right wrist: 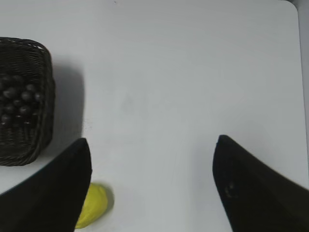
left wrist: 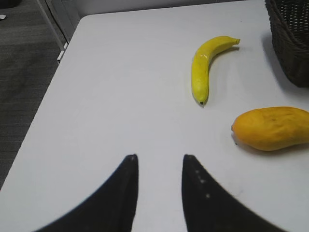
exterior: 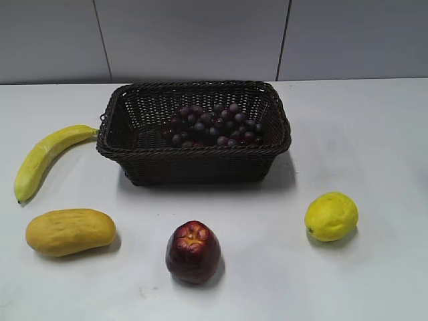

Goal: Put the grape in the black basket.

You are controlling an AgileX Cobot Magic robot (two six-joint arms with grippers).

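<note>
Fingers (right wrist: 251, 188) apart over bare table (right wrist: 159, 87).

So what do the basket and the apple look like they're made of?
The black basket looks like woven wicker, or plastic imitating it: dark brown-black strands, open weave, braided rim, matte. The apple looks glossy and hard, with sharp highlights and a mottled dark red skin; it may be artificial, but that can't be settled here.

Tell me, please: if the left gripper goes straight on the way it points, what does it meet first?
Probably nothing: ahead of the left gripper lies bare table. The banana sits off to its right.
</note>
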